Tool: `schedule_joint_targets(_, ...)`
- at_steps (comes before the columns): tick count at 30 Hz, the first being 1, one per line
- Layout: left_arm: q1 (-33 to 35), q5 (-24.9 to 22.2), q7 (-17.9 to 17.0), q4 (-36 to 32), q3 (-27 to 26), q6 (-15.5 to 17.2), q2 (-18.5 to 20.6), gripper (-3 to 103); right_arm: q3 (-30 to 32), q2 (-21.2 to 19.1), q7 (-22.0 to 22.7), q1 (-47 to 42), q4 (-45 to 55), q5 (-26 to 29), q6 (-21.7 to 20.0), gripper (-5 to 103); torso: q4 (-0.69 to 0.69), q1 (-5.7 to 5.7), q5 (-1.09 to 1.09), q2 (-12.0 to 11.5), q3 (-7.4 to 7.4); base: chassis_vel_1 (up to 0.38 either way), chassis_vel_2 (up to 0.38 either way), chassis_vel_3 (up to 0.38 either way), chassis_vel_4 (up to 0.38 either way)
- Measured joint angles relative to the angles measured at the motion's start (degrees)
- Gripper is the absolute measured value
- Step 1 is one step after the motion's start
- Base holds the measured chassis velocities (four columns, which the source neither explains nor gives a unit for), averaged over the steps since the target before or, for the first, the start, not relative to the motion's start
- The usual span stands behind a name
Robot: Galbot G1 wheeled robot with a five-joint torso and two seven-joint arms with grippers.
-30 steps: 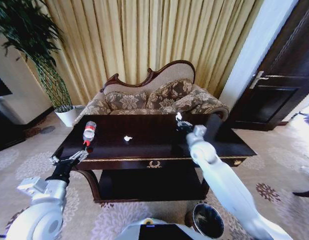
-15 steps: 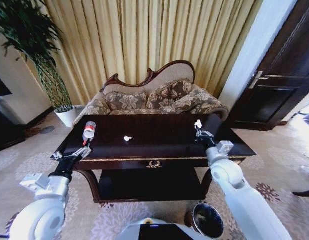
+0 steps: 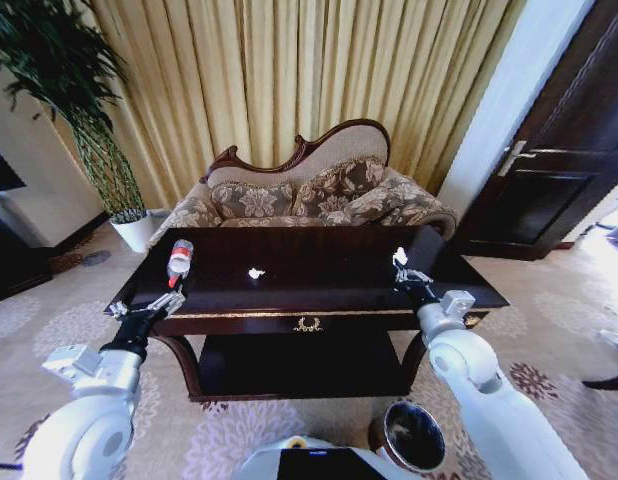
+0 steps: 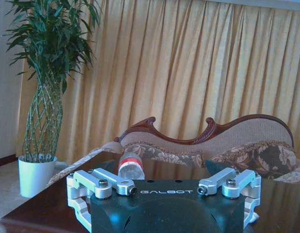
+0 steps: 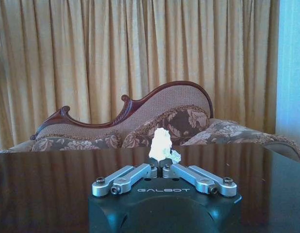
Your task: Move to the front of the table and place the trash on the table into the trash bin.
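While right gripper [image 3: 403,268] pinches white scrap [image 5: 160,144] | left gripper [image 3: 141,303] spread beside bottle [image 3: 179,262] | sofa [image 3: 309,195] behind table [image 3: 319,290]

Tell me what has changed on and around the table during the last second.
The right gripper, shut on a white scrap, drew back from the table middle toward its right front edge. The left gripper stayed open by the left corner. The bottle, the other scrap and the trash bin did not move.

Bright daylight, glossy glare, curved edges.
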Motion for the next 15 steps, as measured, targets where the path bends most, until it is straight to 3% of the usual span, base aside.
schedule_joint_targets(15, 0.44, 0.9, 0.01, 0.0, 0.44, 0.02, -0.02, 100, 0.33, 2.09, -1.62, -1.79, -0.5, -2.97, 1.28, 1, 0.0, -0.02, 0.0, 0.01, -0.01, 0.14, -0.139, -0.136, 0.132)
